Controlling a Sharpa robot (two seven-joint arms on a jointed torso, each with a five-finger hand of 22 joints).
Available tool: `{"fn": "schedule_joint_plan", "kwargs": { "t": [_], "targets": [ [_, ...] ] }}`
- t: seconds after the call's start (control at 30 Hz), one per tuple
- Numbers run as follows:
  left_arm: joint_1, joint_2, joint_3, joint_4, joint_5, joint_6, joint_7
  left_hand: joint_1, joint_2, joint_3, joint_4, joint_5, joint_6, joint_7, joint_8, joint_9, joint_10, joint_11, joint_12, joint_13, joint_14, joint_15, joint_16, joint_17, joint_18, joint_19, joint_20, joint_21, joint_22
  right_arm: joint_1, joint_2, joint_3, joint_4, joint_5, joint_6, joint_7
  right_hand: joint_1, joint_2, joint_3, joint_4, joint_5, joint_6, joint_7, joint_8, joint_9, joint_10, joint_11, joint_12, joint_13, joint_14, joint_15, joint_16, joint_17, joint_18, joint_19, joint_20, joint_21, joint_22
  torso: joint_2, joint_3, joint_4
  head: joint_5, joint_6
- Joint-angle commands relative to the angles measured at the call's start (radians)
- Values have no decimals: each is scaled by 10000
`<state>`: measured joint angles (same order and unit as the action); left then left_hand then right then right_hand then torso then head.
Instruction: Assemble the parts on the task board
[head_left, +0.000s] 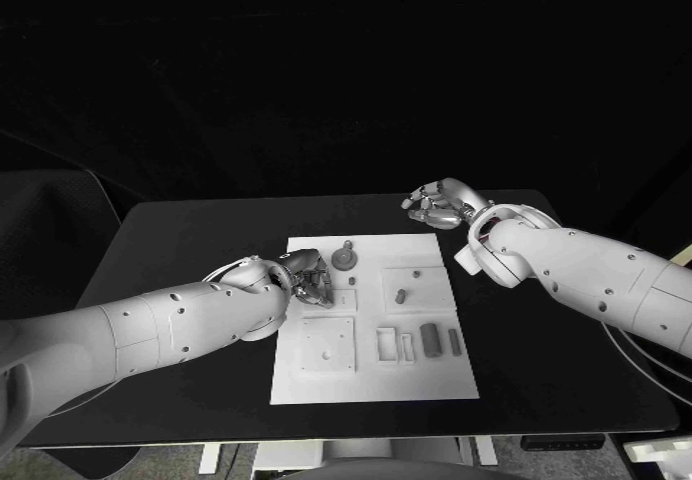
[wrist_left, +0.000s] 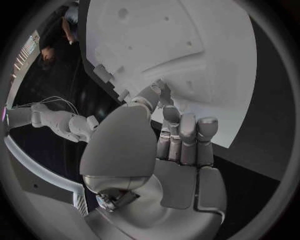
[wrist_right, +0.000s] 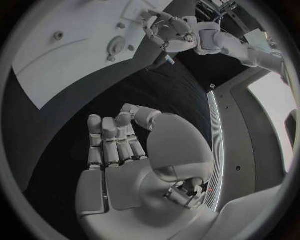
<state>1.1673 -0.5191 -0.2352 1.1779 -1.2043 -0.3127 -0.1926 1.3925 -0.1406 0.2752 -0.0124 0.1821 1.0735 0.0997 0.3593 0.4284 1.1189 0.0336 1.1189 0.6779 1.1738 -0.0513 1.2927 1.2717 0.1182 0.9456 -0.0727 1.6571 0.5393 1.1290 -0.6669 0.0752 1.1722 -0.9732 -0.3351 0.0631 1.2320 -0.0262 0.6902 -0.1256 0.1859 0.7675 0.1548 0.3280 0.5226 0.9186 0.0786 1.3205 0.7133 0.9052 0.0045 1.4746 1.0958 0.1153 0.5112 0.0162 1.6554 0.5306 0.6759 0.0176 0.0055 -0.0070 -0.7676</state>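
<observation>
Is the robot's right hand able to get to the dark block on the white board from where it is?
Probably yes: the right hand hovers off the task board, and nothing lies between it and the dark block.

White task board (head_left: 433, 375) lies flat mid-table, small grey parts (head_left: 430, 340) on it.

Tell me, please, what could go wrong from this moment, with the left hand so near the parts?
1. The left hand hangs over the task board at its left edge, close to the round part. If the hand comes down, its fingers might knock that part.
2. The right hand is beyond the board's far edge with its fingers curled. A push from the left hand could slide the board, and nothing holds it.
</observation>
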Motion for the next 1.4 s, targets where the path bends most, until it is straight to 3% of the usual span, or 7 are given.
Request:
{"fn": "schedule_joint_plan", "kwargs": {
  "t": [0.03,0.33,1.03,1.4],
  "targets": [
    [1,28,7,46,-377,85,-186,32,101,43,42,35,617,317,45,261,-60,17,-59,-12,-52,-52,36,-17,640,17,-47,205,-17,5,-1,7,16,-17,20,49,-77,-42,75,11,-9,31,74,38,17,76,-28,38,-16,78,17,54,-12,45,51,9,558,-15,16,6,-2,-7,4],
    [3,75,11,117,-750,523,-650,14,68,30,37,32,606,319,37,259,-62,20,-65,-17,-54,-51,37,-24,638,15,-46,203,-19,5,-8,7,21,-24,33,25,-81,-45,82,10,-9,39,75,41,19,77,-29,39,-16,79,17,55,-13,46,52,9,559,-15,7,9,-11,-28,-30],
    [5,109,17,170,-922,164,-737,-19,24,7,26,33,588,322,24,257,-65,25,-76,-26,-57,-48,40,-37,636,13,-44,200,-22,6,-19,7,53,-35,44,5,-92,-54,98,8,-8,56,75,49,23,79,-32,43,-18,81,16,58,-13,47,53,8,564,-16,3,8,2,-49,-15],
    [4,202,18,129,-930,537,-772,-15,29,12,20,37,587,321,23,257,-60,24,-77,-28,-54,-48,43,-41,637,16,-45,200,-23,6,-5,7,63,-35,97,-11,-97,-58,107,7,-8,64,76,52,25,80,-33,45,-20,82,16,59,-13,48,54,8,567,-16,0,1,1,-73,-18]
  ]
}}
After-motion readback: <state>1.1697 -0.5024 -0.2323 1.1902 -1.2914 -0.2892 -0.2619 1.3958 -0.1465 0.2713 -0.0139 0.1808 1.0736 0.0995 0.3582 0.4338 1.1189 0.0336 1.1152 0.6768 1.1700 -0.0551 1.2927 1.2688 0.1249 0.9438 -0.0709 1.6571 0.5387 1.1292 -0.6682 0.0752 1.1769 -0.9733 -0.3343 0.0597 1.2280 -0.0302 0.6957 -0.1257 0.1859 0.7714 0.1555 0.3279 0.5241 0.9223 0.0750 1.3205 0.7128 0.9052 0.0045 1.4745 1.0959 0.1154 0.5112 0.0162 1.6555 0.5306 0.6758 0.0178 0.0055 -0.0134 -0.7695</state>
